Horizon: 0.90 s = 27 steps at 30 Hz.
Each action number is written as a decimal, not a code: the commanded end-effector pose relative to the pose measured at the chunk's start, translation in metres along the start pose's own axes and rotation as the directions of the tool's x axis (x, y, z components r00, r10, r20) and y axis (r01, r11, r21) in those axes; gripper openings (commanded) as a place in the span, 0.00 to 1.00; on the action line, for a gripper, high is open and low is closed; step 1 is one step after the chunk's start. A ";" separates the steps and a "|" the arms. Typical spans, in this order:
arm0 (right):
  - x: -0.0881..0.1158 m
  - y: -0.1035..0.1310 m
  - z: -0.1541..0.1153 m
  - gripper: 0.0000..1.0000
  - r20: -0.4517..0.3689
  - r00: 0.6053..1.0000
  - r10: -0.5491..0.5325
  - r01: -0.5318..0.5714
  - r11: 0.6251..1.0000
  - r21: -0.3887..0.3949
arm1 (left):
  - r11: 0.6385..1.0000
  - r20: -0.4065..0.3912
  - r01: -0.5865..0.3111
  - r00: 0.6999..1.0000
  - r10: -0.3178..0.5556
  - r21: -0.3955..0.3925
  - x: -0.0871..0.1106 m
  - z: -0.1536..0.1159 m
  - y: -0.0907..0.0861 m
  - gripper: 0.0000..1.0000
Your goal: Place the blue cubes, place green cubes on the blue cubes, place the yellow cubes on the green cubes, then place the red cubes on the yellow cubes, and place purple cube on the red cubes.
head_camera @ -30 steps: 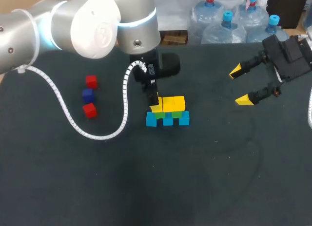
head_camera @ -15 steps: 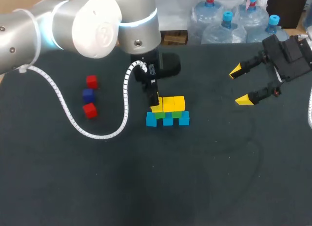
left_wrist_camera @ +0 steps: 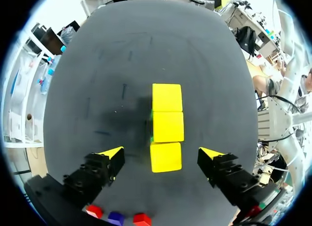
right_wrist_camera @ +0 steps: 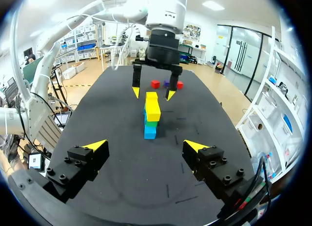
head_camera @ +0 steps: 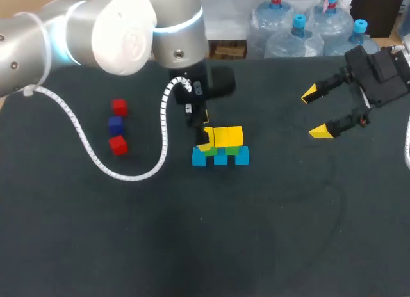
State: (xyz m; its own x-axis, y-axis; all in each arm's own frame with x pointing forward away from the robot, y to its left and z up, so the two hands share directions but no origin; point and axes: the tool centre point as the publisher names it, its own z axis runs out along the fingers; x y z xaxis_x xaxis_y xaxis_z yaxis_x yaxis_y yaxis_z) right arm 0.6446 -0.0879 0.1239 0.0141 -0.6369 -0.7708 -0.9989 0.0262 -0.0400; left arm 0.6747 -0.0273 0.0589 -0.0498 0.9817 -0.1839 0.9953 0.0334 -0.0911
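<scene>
The right arm point(head_camera: 384, 73) comes in from the right and holds its wrist above the bench point(head_camera: 256, 233), turned so that the right fingers point(right_wrist_camera: 145, 146) point across the surface. They are spread wide and hold nothing.

Well ahead of those fingers, clear of both tips, stands the stack point(right_wrist_camera: 151, 114). Three blue cubes point(head_camera: 220, 157) sit in a row on the bench, with green cubes point(head_camera: 232, 149) showing above them. Three yellow cubes point(left_wrist_camera: 167, 126) lie on top in a straight line, touching face to face, their tops bright and square.

The left arm point(head_camera: 122, 34) comes in from the left, bends over the stack and points its wrist straight down. The left fingers point(left_wrist_camera: 161, 154) are parted wide, one tip on each side of the end yellow cube point(left_wrist_camera: 165, 157). There is a gap between each tip and the cube, so they grip nothing. Whether the tips are level with the top layer or just above it cannot be told.

Beyond the left fingers, on the side away from the right arm, three loose cubes lie in a line on the bench, well apart from the stack. A purple cube point(head_camera: 115, 125) sits between two red cubes point(head_camera: 117, 145), with small gaps between them.
</scene>
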 end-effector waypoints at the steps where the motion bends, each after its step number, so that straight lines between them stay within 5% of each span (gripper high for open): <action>1: 0.000 0.000 0.000 1.00 0.001 1.000 -0.001 0.001 1.000 0.001 | 1.000 0.085 0.004 0.996 -0.002 -0.013 0.022 -0.009 -0.001 1.00; 13: 0.000 0.000 0.000 1.00 0.001 1.000 -0.001 0.001 1.000 0.001 | 0.992 0.095 0.065 0.994 -0.055 -0.107 0.061 -0.055 0.013 1.00; 24: 0.000 0.000 0.000 1.00 0.001 1.000 -0.001 0.001 1.000 0.001 | 0.987 0.200 0.122 0.975 -0.100 -0.104 0.102 -0.056 0.019 1.00; 27: 0.000 0.000 0.000 1.00 0.001 1.000 -0.001 0.001 1.000 0.001 | 0.982 0.174 0.168 0.973 -0.151 -0.087 0.114 -0.054 0.016 1.00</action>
State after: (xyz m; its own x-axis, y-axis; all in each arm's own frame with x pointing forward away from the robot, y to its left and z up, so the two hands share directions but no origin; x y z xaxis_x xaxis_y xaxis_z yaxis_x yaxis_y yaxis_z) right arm 0.6446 -0.0879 0.1238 0.0141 -0.6369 -0.7708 -0.9989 0.0262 -0.0399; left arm 0.6967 0.0841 0.0912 -0.2018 0.9308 -0.3047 0.9791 0.2001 -0.0374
